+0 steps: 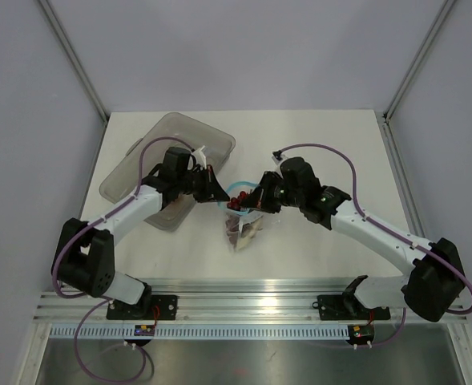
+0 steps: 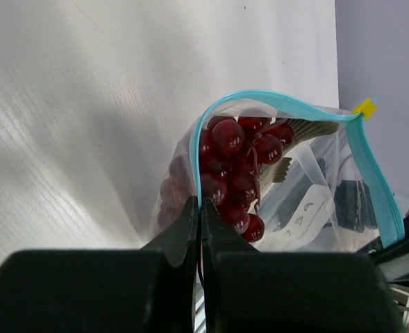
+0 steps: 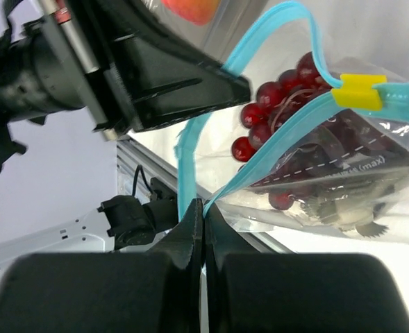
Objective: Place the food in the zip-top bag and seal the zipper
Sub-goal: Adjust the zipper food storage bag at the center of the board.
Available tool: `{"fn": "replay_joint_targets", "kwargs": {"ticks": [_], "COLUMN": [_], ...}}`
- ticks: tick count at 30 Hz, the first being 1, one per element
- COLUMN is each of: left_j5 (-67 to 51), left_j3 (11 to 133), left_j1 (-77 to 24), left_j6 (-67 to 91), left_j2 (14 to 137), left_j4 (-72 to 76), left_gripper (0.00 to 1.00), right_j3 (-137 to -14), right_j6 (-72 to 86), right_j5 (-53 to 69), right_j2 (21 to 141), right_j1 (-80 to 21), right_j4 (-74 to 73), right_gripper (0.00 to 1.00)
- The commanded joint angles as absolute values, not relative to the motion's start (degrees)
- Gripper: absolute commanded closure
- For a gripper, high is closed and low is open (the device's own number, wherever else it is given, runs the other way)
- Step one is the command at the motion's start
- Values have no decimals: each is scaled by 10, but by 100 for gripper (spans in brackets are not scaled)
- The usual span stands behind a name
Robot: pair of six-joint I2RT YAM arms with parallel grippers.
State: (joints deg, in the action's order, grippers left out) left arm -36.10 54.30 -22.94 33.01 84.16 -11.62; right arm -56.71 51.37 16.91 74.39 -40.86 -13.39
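The clear zip-top bag (image 1: 242, 228) holds dark red grapes (image 2: 235, 166), its blue-teal zipper (image 2: 280, 98) gaping open.

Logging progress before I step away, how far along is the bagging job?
Done: grapes are inside the zip-top bag. In hand: left end effector and right end effector each pinch the zipper, mouth gaping. Left: sealing it; whether the orange fruit is bagged is unclear.

Right wrist view: peach (image 3: 190, 7) cut off by top edge, only its lower part shows. Left wrist view: lowest grapes (image 2: 235, 163) hidden behind left claw (image 2: 201, 205). Top view: bag (image 1: 244, 228) contents too small to sort; tray (image 1: 189, 132) partly covered by left arm (image 1: 131, 208).
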Motion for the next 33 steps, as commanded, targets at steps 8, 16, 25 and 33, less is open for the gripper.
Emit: {"fn": "replay_joint_targets", "kwargs": {"ticks": [8, 16, 25, 33], "left_j5": [-329, -328, -338, -299], "left_j3": [659, 614, 604, 728], "left_j1": [-237, -237, -258, -258], "left_j6": [275, 289, 272, 253], "left_j2": [725, 701, 813, 720], "left_j4": [-224, -223, -197, -290], "left_gripper": [100, 100, 100, 100], "right_j3": [-637, -604, -605, -700], "right_j6": [495, 496, 483, 469], "right_j5": [105, 89, 36, 4], "right_j2": [751, 720, 830, 727], "right_j1": [-363, -365, -378, -403], "right_j4": [-201, -203, -233, -287], "right_gripper": [100, 100, 100, 100]}}
